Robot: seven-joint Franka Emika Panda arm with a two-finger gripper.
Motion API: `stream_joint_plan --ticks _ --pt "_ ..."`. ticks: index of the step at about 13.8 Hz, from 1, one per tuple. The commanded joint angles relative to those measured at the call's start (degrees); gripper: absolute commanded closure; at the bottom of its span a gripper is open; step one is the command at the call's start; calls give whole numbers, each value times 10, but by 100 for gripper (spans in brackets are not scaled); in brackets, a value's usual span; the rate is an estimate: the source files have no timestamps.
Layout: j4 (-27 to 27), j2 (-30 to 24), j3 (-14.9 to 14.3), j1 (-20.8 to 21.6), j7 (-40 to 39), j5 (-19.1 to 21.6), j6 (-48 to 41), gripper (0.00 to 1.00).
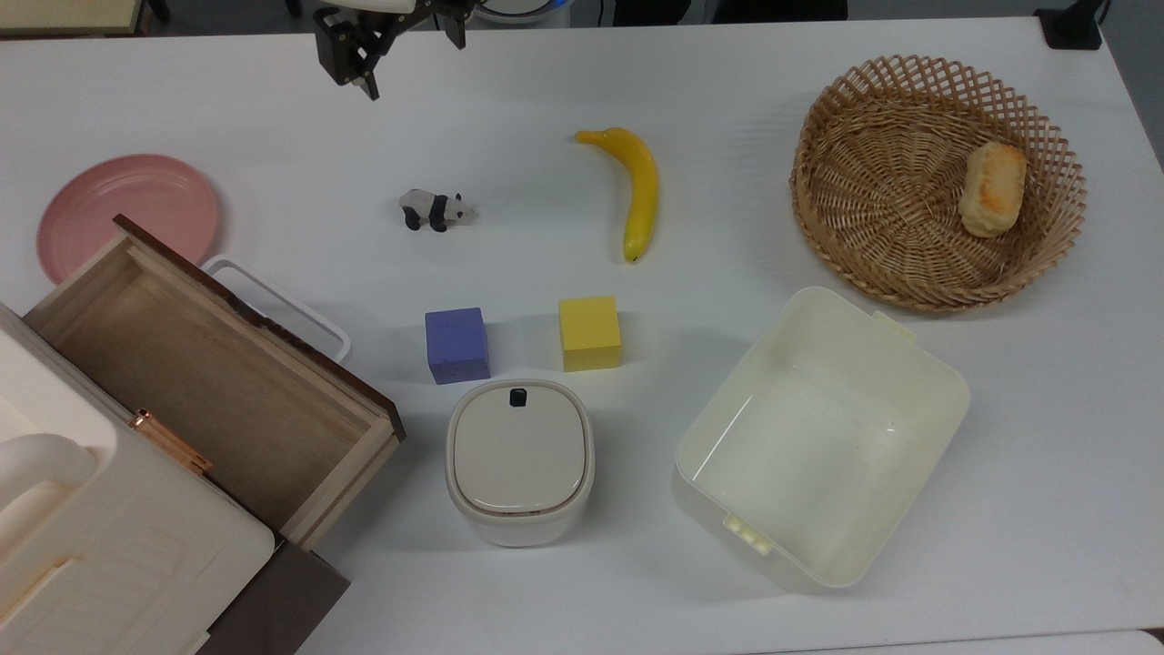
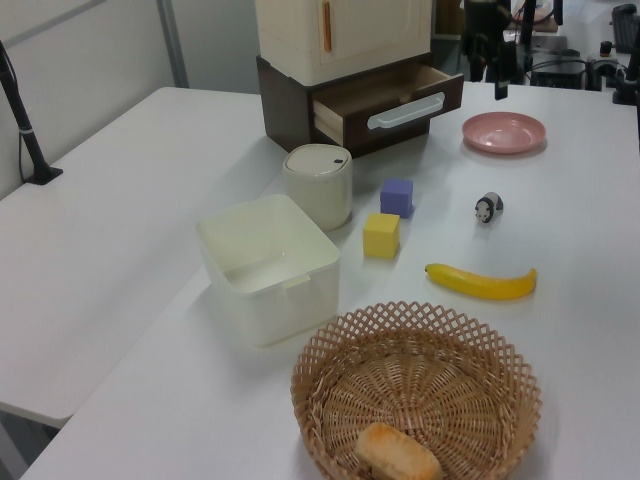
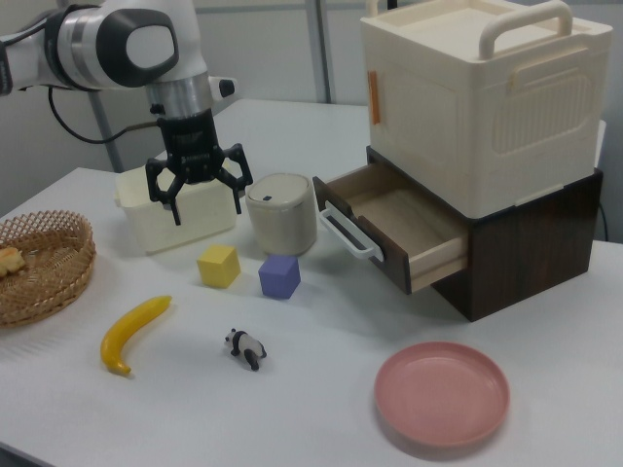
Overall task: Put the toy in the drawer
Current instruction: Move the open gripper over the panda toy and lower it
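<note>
White matte surface (image 1: 273, 118), its left edge cut off in the top view. Cream ribbed plastic case (image 3: 484, 88) sits on the dark cabinet; the top view crops it at the corner. Light bare-wood drawer (image 1: 195, 373) with dark brown front and white loop handle stands pulled out, its rear hidden under the case. Cream plastic bin (image 1: 941, 400), glossy inside. Woven wicker basket (image 1: 823, 164) holding a bread roll (image 1: 993, 189). My claw (image 3: 205, 212), black and empty, fingers spread wide, hangs above the surface; its upper part is cut off in the top view. Small black-and-white panda toy (image 1: 436, 209) stands on the surface, well apart from the drawer, beyond the purple foam cube (image 1: 456, 345).
</note>
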Motion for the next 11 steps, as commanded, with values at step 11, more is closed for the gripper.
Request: stream_joint_plan --ticks 11 --pt "-291 -112 -4 -2 -214 -1 259 0"
